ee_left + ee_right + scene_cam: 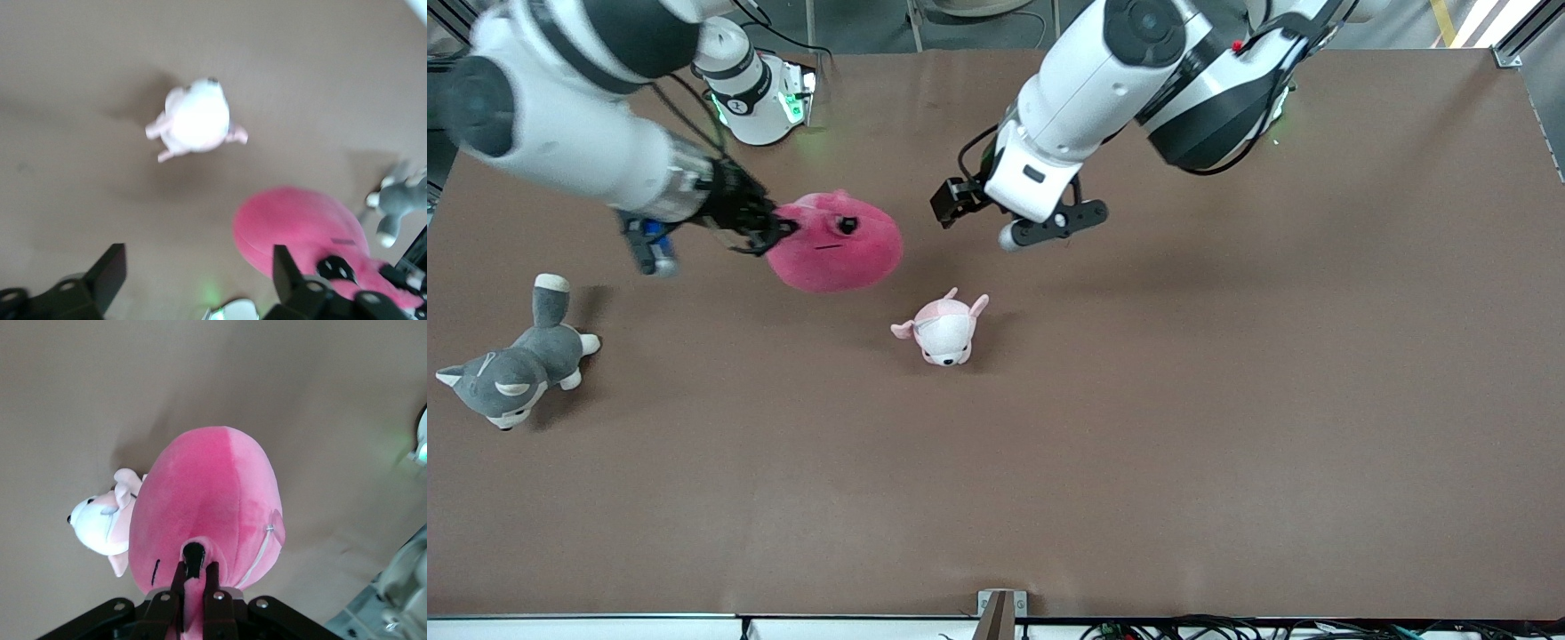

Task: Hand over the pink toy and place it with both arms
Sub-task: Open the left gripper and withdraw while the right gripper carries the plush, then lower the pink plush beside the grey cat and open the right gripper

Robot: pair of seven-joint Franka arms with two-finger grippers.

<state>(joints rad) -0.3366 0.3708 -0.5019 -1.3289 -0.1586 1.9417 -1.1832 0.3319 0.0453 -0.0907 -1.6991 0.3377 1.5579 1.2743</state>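
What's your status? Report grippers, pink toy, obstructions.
Right gripper shut on pink toy, held over the table. Left gripper open, empty, beside it. Small pale plush on table below.

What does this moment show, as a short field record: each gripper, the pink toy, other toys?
right gripper: shut on the pink toy, holding it above the table
left gripper: open, empty, beside the pink toy, over the table
handover: right arm alone has the toy; not yet placed
pale pink plush: on the table, nearer the front camera than the pink toy
grey plush: on the table at the right arm's end
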